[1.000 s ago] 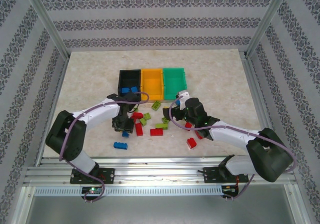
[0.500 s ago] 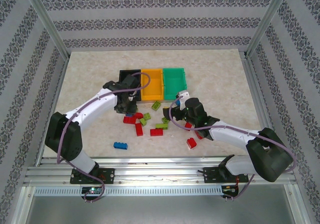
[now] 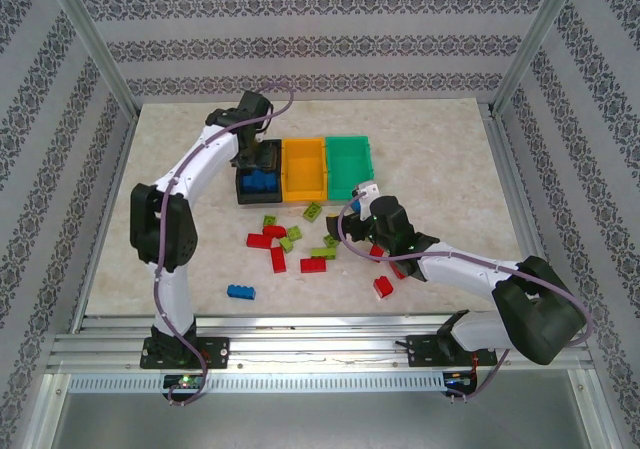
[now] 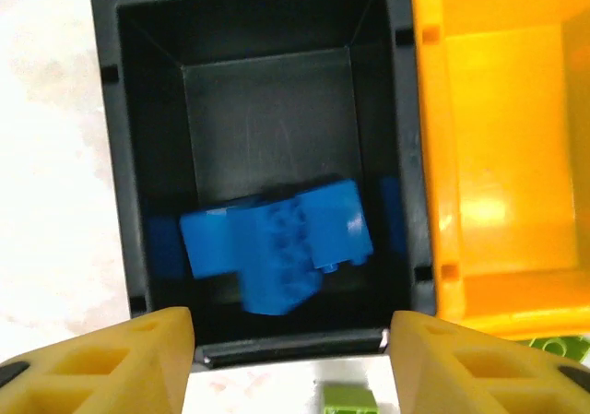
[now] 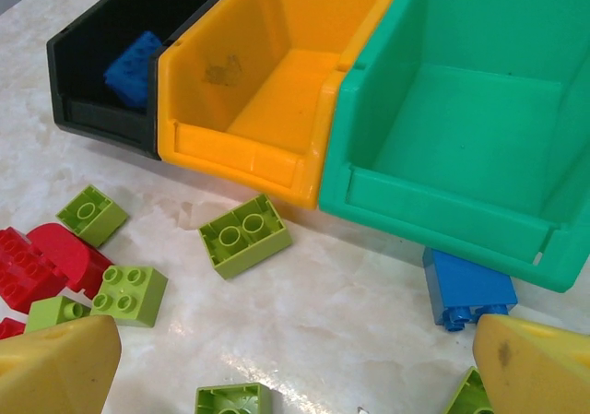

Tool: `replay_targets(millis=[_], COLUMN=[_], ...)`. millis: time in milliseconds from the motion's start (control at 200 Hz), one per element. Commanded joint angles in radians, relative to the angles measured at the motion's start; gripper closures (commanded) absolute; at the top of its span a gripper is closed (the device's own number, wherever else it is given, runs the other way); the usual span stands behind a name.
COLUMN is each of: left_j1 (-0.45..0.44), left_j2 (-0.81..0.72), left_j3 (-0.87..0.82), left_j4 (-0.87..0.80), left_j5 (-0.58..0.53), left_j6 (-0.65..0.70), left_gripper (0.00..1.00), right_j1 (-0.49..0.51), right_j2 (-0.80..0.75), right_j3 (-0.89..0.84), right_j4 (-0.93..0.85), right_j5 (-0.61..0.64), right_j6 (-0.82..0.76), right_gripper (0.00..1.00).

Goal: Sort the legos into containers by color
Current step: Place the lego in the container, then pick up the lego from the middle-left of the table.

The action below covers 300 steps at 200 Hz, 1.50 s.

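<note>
Small studded legos, red and lime, lie scattered mid-tabletop. One blue brick sits nearer the front edge. The left arm is stretched far out, left gripper over the black bin, jaws apart, holding nothing. The right gripper is wide, low before the bins. The black bin holds blue bricks. The orange-yellow bin and green bin are empty.
</note>
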Motion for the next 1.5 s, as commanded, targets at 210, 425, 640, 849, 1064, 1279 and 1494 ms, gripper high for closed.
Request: replay_targets(millis=[210, 425, 640, 849, 1064, 1279, 1494], left_j1=[-0.002, -0.003, -0.030, -0.074, -0.141, -0.182, -0.218], left_j2=[-0.214, -0.394, -0.571, -0.723, -0.765, -0.726, -0.659], left_j3=[-0.248, -0.487, -0.729, -0.918, -1.037, -1.074, -1.054], left_j4=[-0.041, -0.181, -0.263, -0.238, -0.164, -0.104, -0.086], left_j5=[0.121, 0.203, 0.230, 0.288, 0.332, 0.320, 0.278], left_j6=[0.018, -0.019, -0.254, -0.401, -0.501, -0.509, -0.480], left_gripper=[0.38, 0.38, 0.38, 0.37, 0.32, 0.25, 0.18], right_j1=[0.005, 0.006, 0.005, 0.005, 0.005, 0.006, 0.006], right_j2=[-0.008, 0.013, 0.016, 0.018, 0.019, 0.023, 0.017], right_j3=[-0.008, 0.002, 0.002, 0.003, 0.003, 0.004, 0.003], right_j4=[0.002, 0.005, 0.005, 0.005, 0.007, 0.008, 0.006], right_j5=[0.012, -0.009, -0.012, -0.011, -0.018, -0.021, -0.018], right_j6=[-0.011, 0.001, 0.004, 0.006, 0.009, 0.010, 0.009], right_gripper=[0.02, 0.02, 0.02, 0.02, 0.02, 0.02, 0.02])
